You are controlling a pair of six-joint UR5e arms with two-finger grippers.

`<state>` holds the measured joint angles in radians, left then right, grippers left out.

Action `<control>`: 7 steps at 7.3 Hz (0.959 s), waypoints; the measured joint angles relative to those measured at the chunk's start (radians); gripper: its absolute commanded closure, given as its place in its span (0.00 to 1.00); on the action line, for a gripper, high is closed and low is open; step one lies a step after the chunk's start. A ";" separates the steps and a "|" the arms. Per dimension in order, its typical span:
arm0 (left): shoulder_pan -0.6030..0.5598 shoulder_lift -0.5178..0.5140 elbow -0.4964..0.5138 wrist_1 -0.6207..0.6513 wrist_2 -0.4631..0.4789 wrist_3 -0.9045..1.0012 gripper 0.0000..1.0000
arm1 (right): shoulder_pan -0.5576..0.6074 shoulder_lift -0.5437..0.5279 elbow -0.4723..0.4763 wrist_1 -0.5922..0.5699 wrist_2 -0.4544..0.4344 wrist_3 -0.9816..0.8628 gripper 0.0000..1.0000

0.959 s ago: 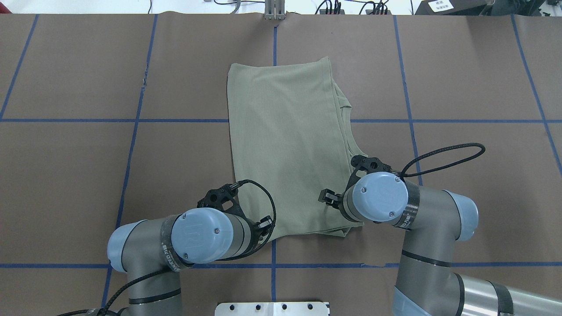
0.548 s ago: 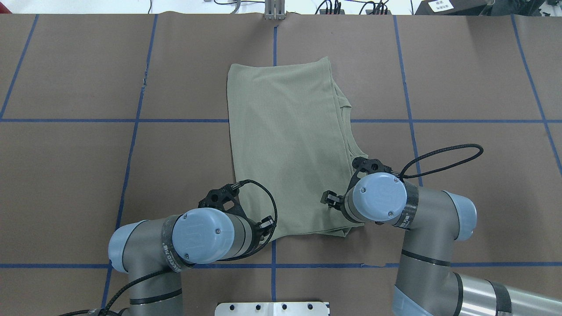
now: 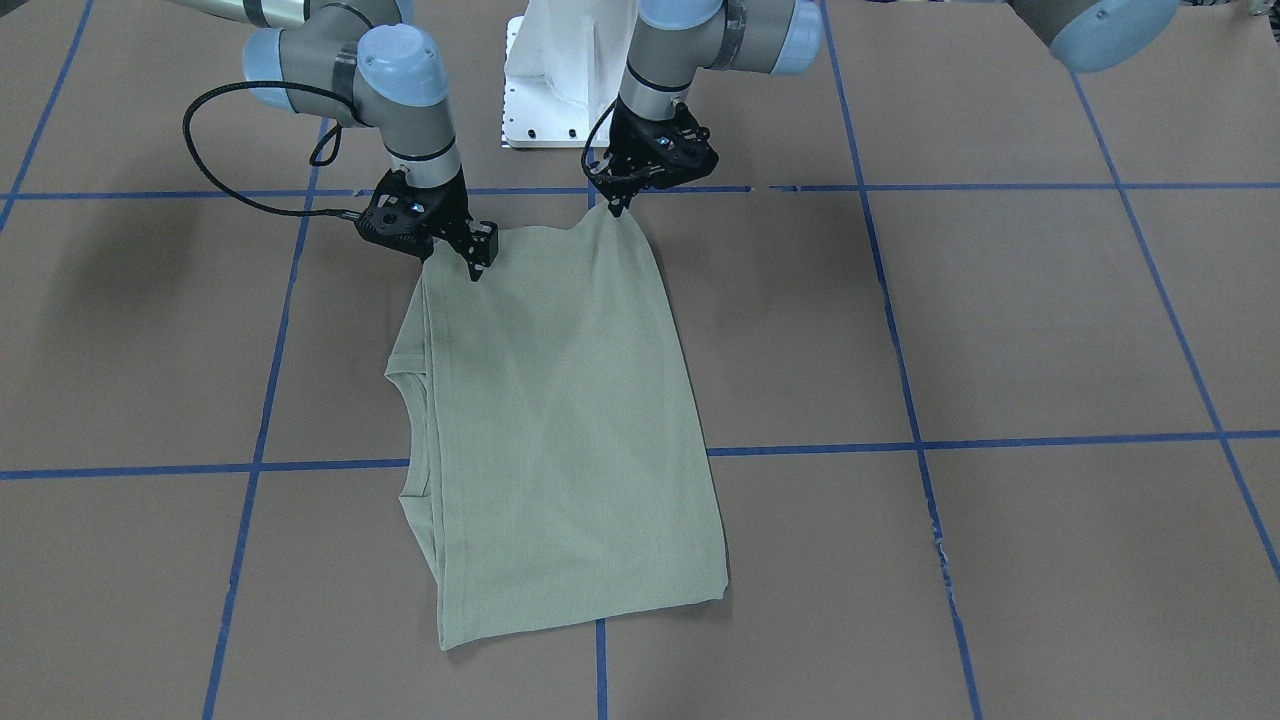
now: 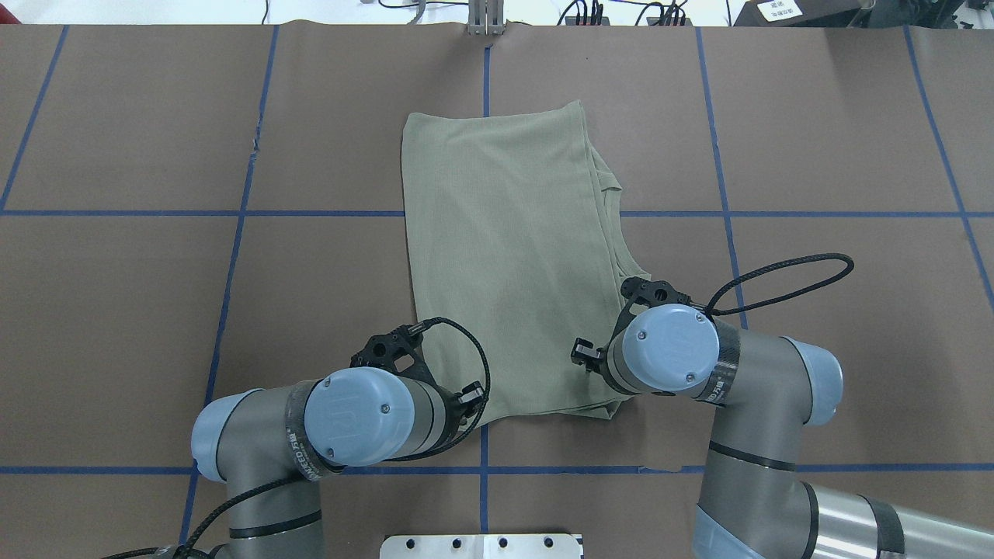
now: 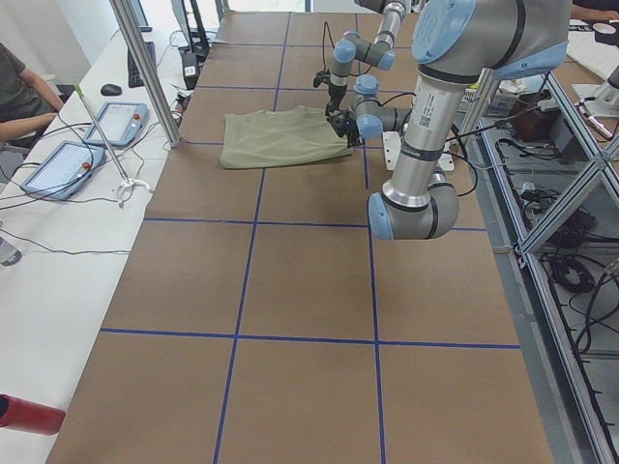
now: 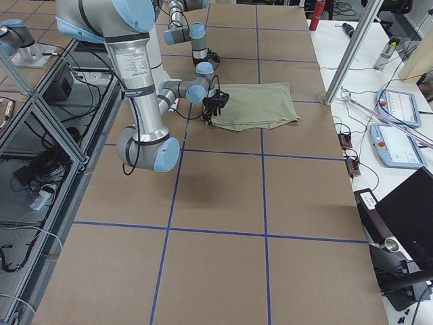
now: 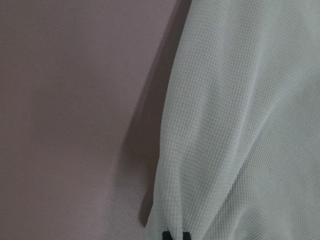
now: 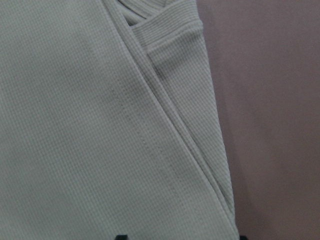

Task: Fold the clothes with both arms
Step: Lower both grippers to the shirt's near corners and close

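The pale sage-green shirt (image 4: 505,256) lies folded lengthwise at the table's middle, with the layered edge and the collar on my right. It also shows in the front-facing view (image 3: 560,420). My left gripper (image 3: 612,207) is shut on the shirt's near corner and holds it slightly raised. In the left wrist view (image 7: 175,235) the tips meet on the cloth (image 7: 240,125). My right gripper (image 3: 476,262) stands on the other near corner. In the right wrist view (image 8: 181,236) its tips are wide apart, with the layered edge (image 8: 190,130) between them.
The white pedestal base (image 4: 481,546) stands behind both arms. Blue tape lines (image 4: 233,256) cross the brown table cover. A side table with tablets (image 5: 116,121) and a metal post (image 5: 145,68) runs along the far side, where an operator sits.
My right wrist has shifted slightly over the shirt's near right corner. The left arm and the rest of the shirt have not moved.
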<state>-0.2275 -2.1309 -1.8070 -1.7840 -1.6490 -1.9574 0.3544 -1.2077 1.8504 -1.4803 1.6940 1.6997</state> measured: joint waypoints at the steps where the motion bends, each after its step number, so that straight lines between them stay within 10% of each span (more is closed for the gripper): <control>1: 0.000 0.000 0.000 0.000 0.000 0.000 1.00 | 0.000 0.001 0.001 0.000 0.003 0.000 0.93; 7: 0.001 0.009 -0.025 0.003 0.000 0.001 1.00 | 0.010 0.001 0.066 0.002 0.037 0.011 1.00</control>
<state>-0.2264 -2.1219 -1.8324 -1.7810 -1.6486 -1.9564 0.3641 -1.2066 1.9168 -1.4788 1.7310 1.7102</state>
